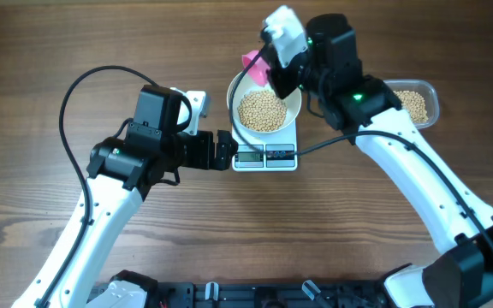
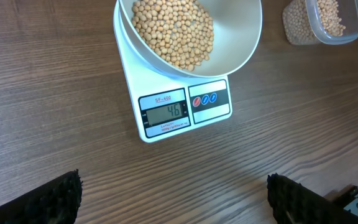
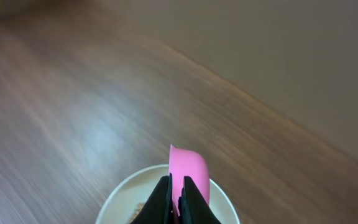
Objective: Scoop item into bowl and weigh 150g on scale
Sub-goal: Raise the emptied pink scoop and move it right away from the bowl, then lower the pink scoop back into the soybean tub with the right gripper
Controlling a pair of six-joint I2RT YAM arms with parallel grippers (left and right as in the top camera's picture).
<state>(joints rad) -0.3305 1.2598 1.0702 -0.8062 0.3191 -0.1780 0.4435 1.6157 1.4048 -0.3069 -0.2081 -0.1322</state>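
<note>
Wood-grain tabletop point(image 1: 58, 51) runs under everything, and at its middle sits the scale point(image 1: 265, 156) with the bowl point(image 1: 291, 103) on its platform and a layer of beans point(image 1: 261, 109) across the bottom. My right gripper point(image 3: 176, 186) is pinched fully shut on the handle of a pink scoop point(image 3: 189, 168), which hangs over the far rim of the bowl; whether its cup holds any beans I cannot tell from either view. My left gripper point(image 1: 229, 151) stands spread as wide as it goes, holding nothing, just off the left edge of the scale. The display point(image 2: 166, 112) reads 46, so I judge the weighing well short of the target, with more loads needed from the clear tub point(image 1: 436, 103) off to my right, which has beans in it. To do this step well I should tip the scoop slowly with its lip inside the rim, so nothing bounces onto the table, and never lean the scoop or my fingers on the bowl, since pressing would falsify the reading. Full scoops make sense for now; nearer the target I would take smaller ones and shake them out a few at a time, pausing for the number to settle
</note>
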